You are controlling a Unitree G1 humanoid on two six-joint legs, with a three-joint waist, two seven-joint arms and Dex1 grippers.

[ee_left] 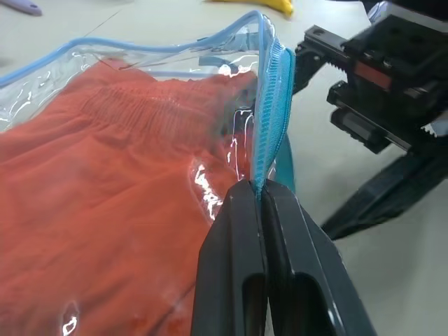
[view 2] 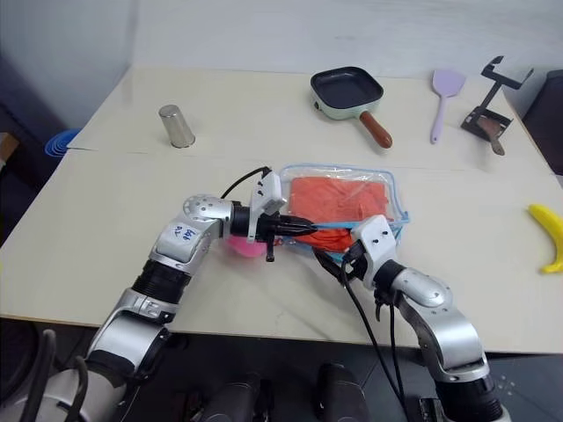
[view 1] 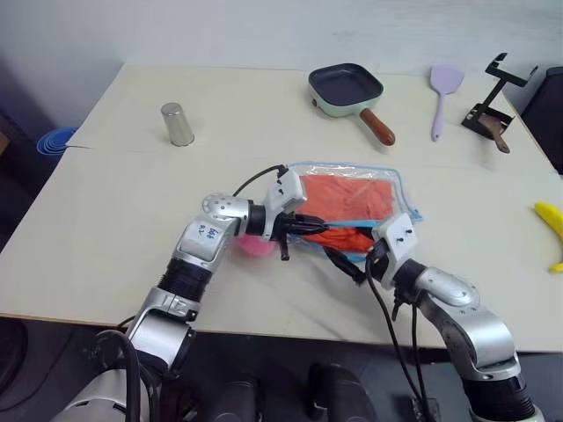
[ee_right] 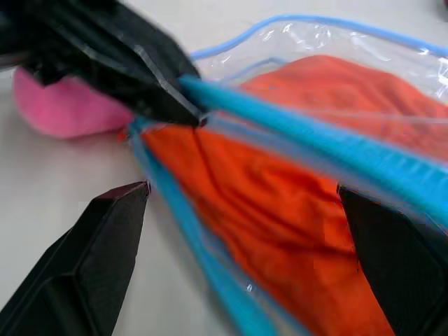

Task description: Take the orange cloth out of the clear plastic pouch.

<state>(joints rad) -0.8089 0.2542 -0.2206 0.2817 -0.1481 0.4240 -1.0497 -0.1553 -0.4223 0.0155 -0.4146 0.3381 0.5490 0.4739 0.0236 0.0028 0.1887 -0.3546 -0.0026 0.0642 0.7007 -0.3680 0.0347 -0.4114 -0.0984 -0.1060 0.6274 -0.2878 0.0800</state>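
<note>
the left end effector [ee_left: 262, 199] is clenched on the light-blue zip edging of the clear plastic pouch [view 1: 400, 189], pinching only a thin strip of the upper lip and lifting it off the table [view 1: 132, 202]. that narrow pinch is the main risk: if the arm pulls harder or the pouch drags, the slick edging could slide out from between the fingers and the mouth would fall shut over the cloth. a second risk is that the right end effector [ee_right: 241, 231], whose fingers are spread wide apart and holding nothing, closes on the lower blue edge or the plastic wall rather than on fabric, since that edge runs right between its fingers; the whole pouch would then lift with the cloth inside. the pouch is light and nothing pins it to the table, so any tug on the cloth may haul the bag along.

the orange cloth [view 1: 347, 198] lies inside the pouch, near the middle of the table, bunched toward the opened mouth. it sits directly ahead of the right end effector, between the lines of its two open fingers and near them, though not yet gripped. the left end effector holds the lip just above the cloth's near edge. a pink plush toy [view 2: 239, 244] rests on the table just beside the left end effector, outside the pouch.
</note>
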